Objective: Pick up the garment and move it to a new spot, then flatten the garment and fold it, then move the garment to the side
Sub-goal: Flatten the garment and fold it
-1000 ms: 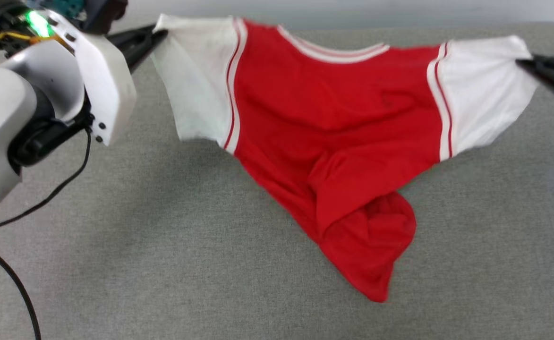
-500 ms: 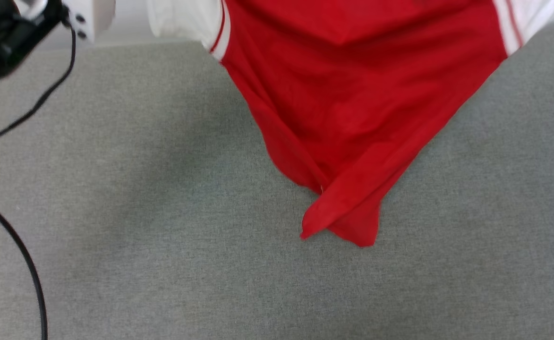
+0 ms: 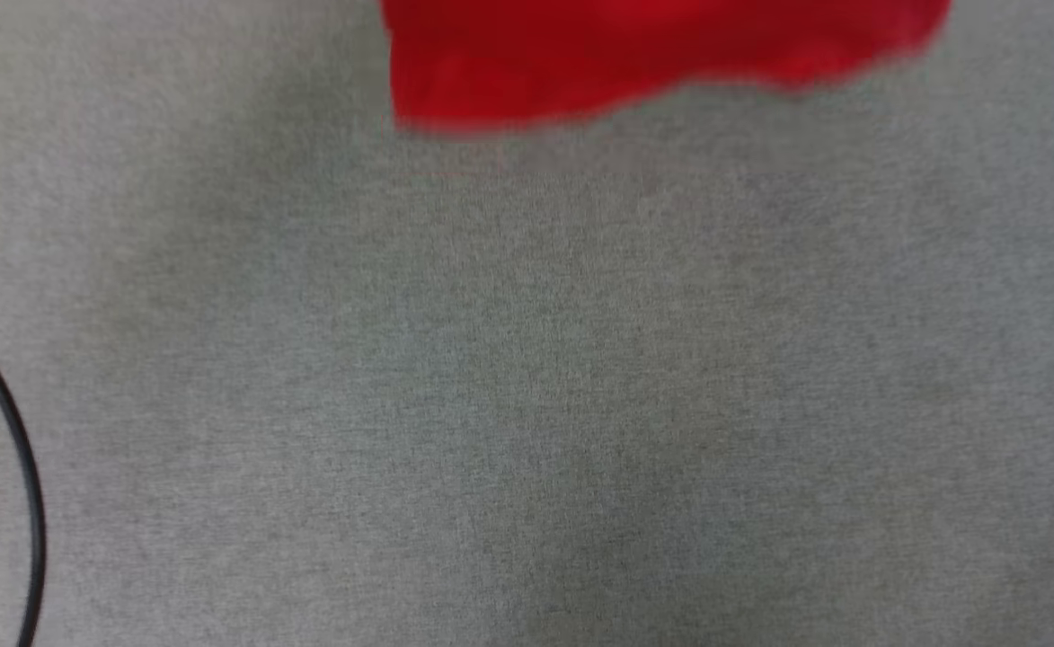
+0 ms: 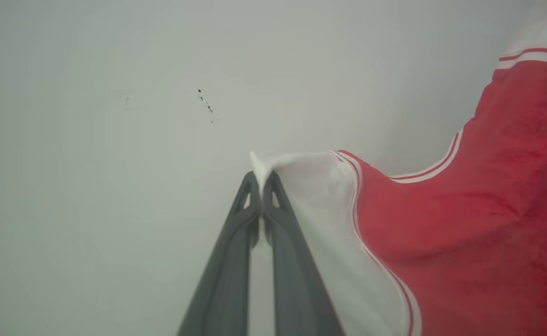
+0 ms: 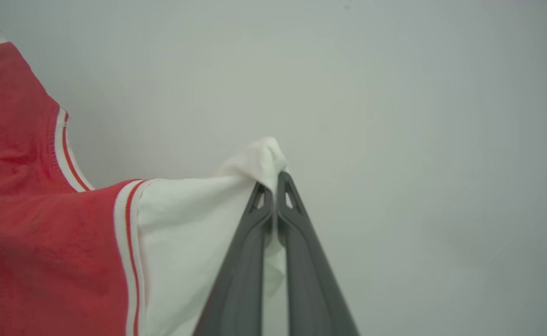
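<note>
Okay, my left gripper [image 4: 260, 181] is clamped on the garment [image 4: 464, 224], fingers pressed together on the tip of one white sleeve, with a sliver of white cloth poking out past the tips. My right gripper [image 5: 275, 183] is the same: pinched tight on the other white sleeve, with a small bunch of cloth bulging above the tips.

From my left wrist, the garment hangs to the right of the fingers. First comes the white sleeve, then the striped seam trim, then the red body with the striped collar dipping in the middle. From my right wrist it spreads to the left of the fingers, in the same order.

In the head view only the garment's blurred red lower edge shows, at the top. I can't tell whether it touches the grey fabric surface [image 3: 527, 404] that spreads out below it. A black cable [image 3: 31, 485] curves well off to the garment's lower left.

Behind the garment in both wrist views is a plain pale wall [image 4: 114, 196]. It has a few dark specks [image 4: 206, 106], up and left of the sleeve my left gripper holds.
</note>
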